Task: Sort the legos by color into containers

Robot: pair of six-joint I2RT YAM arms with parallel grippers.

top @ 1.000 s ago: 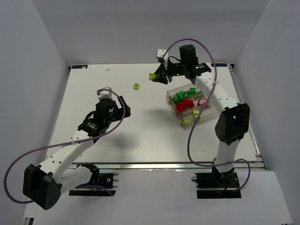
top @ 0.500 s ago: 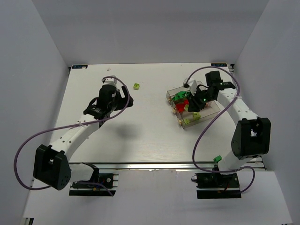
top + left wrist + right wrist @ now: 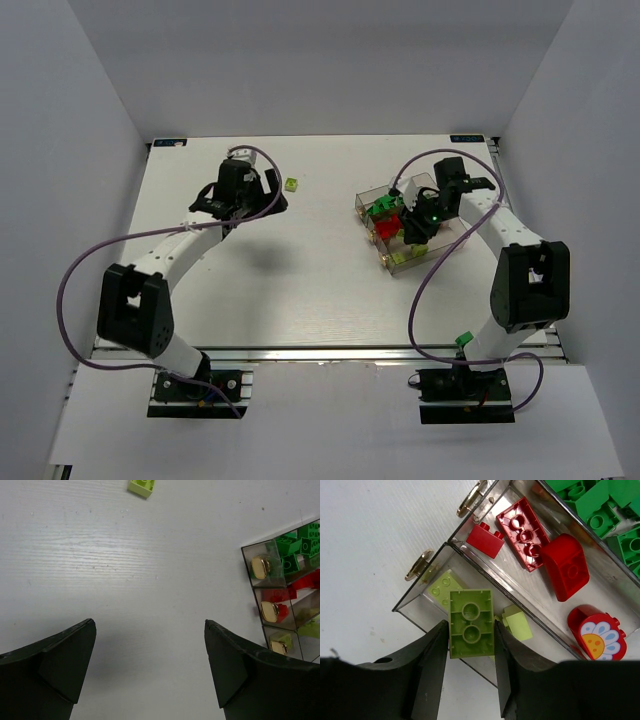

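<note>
The right gripper (image 3: 470,632), half closed, pinches a lime brick (image 3: 471,614), its underside showing two round sockets, above the six-o'clock bin of the tray (image 3: 470,562), which holds lime pieces (image 3: 517,623). The left gripper (image 3: 149,625) gapes empty; a loose brick (image 3: 141,486), also lime, lies at its twelve o'clock.

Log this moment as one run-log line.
left end effector: open, empty | right end effector: shut on lime brick, over lime bin | loose lime brick: on table, ahead of left end effector

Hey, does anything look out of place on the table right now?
One lime brick lies loose on the table, apart from the tray, ahead of the open left hand. A green brick also lies loose by the right arm's base.
</note>
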